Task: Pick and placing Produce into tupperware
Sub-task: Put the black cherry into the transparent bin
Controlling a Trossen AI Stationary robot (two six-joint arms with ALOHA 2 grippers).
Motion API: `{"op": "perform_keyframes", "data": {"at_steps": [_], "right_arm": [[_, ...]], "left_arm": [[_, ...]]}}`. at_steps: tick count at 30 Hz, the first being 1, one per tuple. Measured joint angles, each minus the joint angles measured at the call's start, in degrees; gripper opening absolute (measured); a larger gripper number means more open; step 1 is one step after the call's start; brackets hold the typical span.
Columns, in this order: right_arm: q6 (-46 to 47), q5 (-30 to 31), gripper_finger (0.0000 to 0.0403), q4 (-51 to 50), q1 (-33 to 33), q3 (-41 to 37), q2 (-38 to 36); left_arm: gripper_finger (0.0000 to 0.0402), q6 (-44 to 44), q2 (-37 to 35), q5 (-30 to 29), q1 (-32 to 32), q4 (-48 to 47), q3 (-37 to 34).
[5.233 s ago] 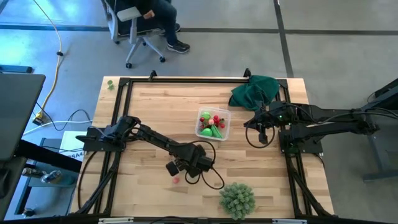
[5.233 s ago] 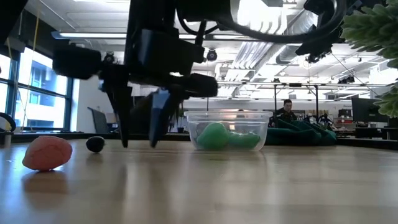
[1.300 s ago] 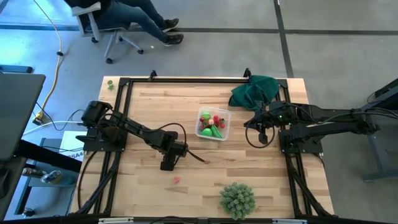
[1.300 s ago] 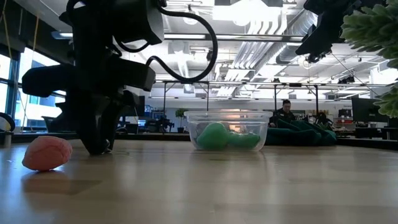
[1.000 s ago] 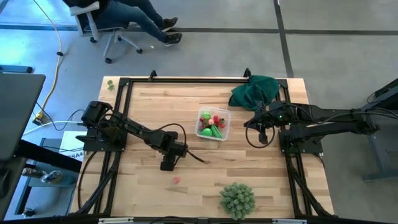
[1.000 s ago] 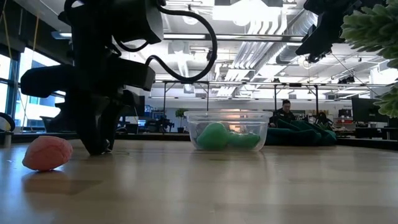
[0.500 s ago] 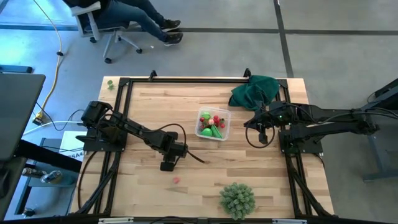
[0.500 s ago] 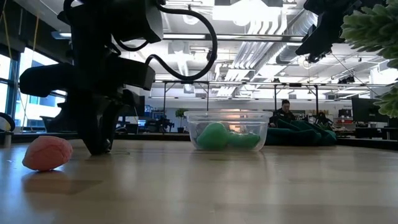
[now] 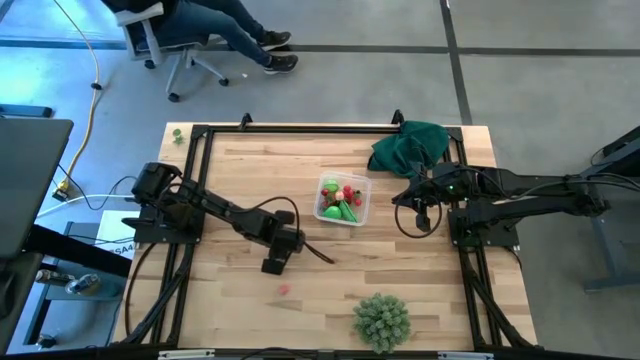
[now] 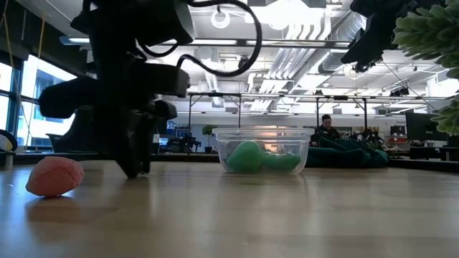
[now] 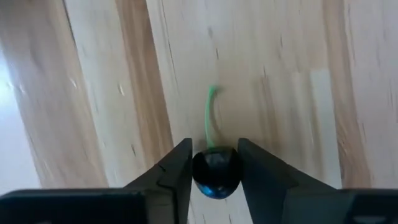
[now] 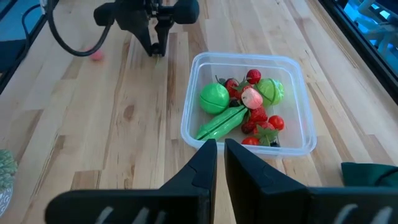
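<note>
Dark and glossy, a small round berry with a thin green stem (image 11: 216, 173) sits pinched between my left gripper's (image 11: 215, 163) jaws, which are clamped on its two sides; in the left wrist view the stem lies forward along the pale wooden tabletop (image 9: 250, 170). From overhead I see that left gripper (image 9: 275, 262) low over the boards at centre-left of the frame, left and below the small clear plastic tupperware with rounded corners (image 9: 365, 187). That container sits near the middle of the picture and holds produce: a round bright green piece (image 12: 214, 98), a long green pod (image 12: 222, 122), and several red berry-like pieces (image 12: 277, 122). A small pink-red piece of produce (image 9: 283, 289) lies alone on the wood below the left gripper, apart from it; in the low view it shows at far left (image 10: 54, 176), with the gripper's dark fingers standing just to its right. My right gripper (image 12: 220, 152) waits right of the container in the overhead frame, jaws close together and empty. A dark green crumpled cloth (image 9: 410, 146) lies at upper right of the tabletop, and a pale-green spiky ball (image 9: 381, 319) at the bottom edge.
</note>
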Motion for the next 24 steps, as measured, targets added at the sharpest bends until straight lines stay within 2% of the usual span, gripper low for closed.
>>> {"op": "perform_keyframes", "data": {"at_steps": [5, 8, 11, 14, 20, 24], "right_arm": [[-0.02, 0.0, 0.0024, 0.0, 0.0, 0.01, 0.0], [0.0, -0.02, 0.0024, 0.0, 0.0, 0.01, -0.01], [0.0, -0.02, 0.0024, 0.0, 0.0, 0.0, 0.01], [-0.02, -0.01, 0.0024, 0.0, 0.0, -0.01, 0.01], [-0.02, 0.0, 0.0024, 0.0, 0.0, 0.02, 0.01], [-0.01, -0.01, 0.0024, 0.01, 0.01, -0.01, 0.01]], "left_arm": [[0.0088, 2.9, 0.0, -0.57, 0.0, 1.39, 1.77], [0.0108, 3.36, 0.0, 1.68, 0.0, -0.12, 3.11], [0.0136, 3.8, 0.0, 0.8, -0.07, -1.55, 4.75], [0.0141, 5.85, 0.0, 0.07, -0.07, -1.57, 6.74], [0.0099, 10.41, -0.05, 0.04, -0.02, -3.01, 11.83], [0.0068, 10.89, -0.11, 0.32, -0.04, -11.62, 14.96]]}}
